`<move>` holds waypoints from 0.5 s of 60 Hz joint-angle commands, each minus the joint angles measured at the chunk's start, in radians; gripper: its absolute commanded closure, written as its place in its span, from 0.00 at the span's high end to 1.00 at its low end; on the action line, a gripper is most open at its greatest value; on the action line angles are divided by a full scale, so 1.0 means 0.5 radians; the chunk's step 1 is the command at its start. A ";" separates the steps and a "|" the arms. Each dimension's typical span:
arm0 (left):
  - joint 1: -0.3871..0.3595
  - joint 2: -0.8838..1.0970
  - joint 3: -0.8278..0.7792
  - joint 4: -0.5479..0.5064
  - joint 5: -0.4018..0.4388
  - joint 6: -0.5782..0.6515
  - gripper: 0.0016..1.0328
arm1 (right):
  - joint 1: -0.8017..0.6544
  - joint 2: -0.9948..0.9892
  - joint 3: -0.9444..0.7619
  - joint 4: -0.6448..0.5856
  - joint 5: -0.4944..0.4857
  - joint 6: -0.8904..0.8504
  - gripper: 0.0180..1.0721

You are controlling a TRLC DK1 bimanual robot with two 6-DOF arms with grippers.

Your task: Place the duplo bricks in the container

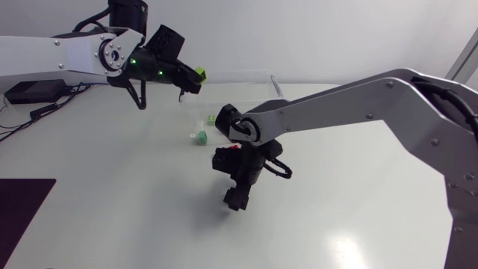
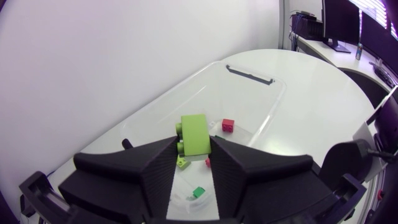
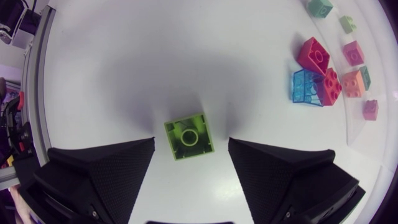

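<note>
Lime-green duplo brick (image 2: 194,132), gripped by the left fingers (image 2: 155,168), hangs over the clear plastic container (image 2: 261,102). Right fingers (image 3: 106,168) stand open astride a second lime-green brick (image 3: 188,135) on the white worktop (image 3: 124,74).

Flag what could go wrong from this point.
The green brick juts well past the left tool over the container; it might slip early or bounce out on release. The right tool stands open astride a second green brick lying slightly askew on the table; closing could twist or squirt it away.
</note>
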 commanded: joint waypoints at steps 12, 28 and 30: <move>0.011 0.352 0.365 -0.039 -0.025 -0.069 0.32 | 0.055 0.143 0.091 -0.105 0.015 -0.067 0.47; -0.008 0.386 0.411 -0.076 -0.102 -0.072 0.96 | -0.001 -0.068 -0.007 -0.062 -0.031 -0.021 0.28; -0.008 0.364 0.392 -0.073 -0.102 -0.072 0.96 | -0.016 -0.108 -0.025 -0.053 -0.056 -0.017 0.28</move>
